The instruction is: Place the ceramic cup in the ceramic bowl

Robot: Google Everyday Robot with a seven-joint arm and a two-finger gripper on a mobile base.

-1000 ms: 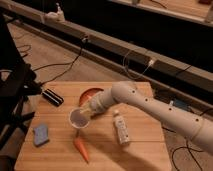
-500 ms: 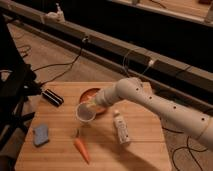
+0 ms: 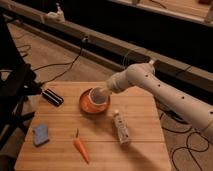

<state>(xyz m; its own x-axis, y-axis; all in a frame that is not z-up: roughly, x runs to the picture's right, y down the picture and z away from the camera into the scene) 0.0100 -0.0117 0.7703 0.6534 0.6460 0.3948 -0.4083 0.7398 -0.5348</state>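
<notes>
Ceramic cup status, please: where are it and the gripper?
Gripper at ceramic cup. Cup over ceramic bowl; seated or not, unclear. Bottle beside bowl, apart.

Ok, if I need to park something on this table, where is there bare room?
Bare wood: the right side beyond the white bottle, the front strip between carrot and bottle, and the left between black case and blue sponge. The centre is crowded: the gripper holds the ceramic cup over the ceramic bowl.

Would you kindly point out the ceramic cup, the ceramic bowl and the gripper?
ceramic cup (image 3: 97, 96), camera view, on its pale inside.
ceramic bowl (image 3: 86, 107), camera view, on its left rim.
gripper (image 3: 103, 92), camera view, at the cup's right edge.
</notes>
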